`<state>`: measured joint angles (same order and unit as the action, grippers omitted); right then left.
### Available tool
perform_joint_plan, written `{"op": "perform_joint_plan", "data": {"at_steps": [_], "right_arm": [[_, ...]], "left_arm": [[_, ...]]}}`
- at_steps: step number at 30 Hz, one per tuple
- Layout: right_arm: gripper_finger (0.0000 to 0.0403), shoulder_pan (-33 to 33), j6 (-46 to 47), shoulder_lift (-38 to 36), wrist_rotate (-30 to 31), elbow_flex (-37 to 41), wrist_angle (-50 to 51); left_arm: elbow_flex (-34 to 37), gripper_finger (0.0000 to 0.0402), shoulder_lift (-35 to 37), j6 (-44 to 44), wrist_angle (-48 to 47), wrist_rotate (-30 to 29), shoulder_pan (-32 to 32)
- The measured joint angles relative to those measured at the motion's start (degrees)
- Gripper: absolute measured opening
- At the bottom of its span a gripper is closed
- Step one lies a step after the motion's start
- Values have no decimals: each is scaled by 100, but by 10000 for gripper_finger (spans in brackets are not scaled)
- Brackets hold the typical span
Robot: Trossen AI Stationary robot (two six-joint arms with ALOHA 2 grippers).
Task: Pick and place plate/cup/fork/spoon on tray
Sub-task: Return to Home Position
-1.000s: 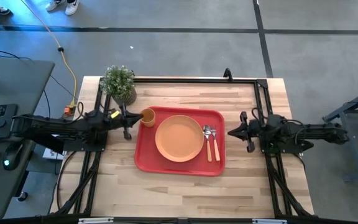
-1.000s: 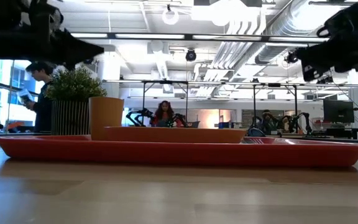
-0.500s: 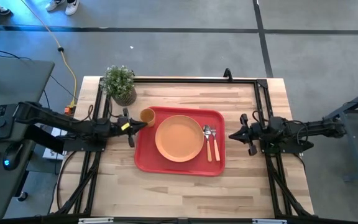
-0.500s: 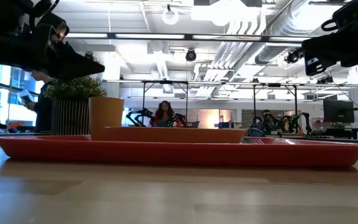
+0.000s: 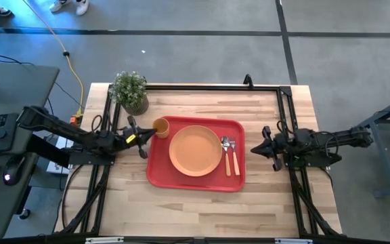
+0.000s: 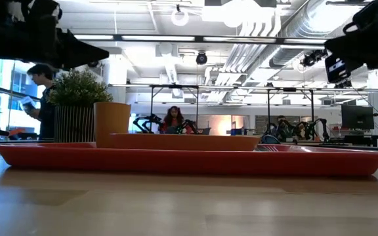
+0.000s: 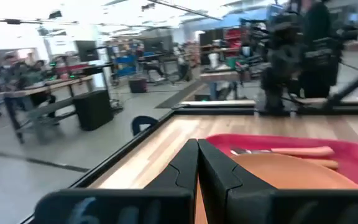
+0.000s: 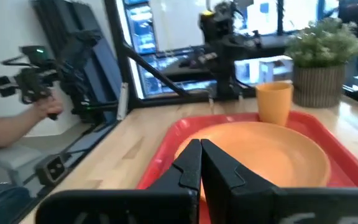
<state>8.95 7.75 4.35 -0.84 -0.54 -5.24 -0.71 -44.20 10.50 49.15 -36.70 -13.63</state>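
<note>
Showing no readable writing; left gripper (image 5: 139, 137) fingers closed empty, right gripper (image 5: 265, 147) likewise.

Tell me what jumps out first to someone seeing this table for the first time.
The big red tray at the table's middle, with the orange plate at its centre, the cup in its far left corner, and the fork and spoon side by side right of the plate. The left gripper and right gripper flank the tray, both shut and holding nothing. A potted plant stands beyond the cup.
</note>
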Motion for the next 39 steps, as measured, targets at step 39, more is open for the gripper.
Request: {"op": "perform_joint_plan", "data": {"at_steps": [39], "right_arm": [[0, -33, -1249, -410, -349, -358, 1028]], "left_arm": [[-7, 0, 4402, 254, -4847, 3576, 2423]]}}
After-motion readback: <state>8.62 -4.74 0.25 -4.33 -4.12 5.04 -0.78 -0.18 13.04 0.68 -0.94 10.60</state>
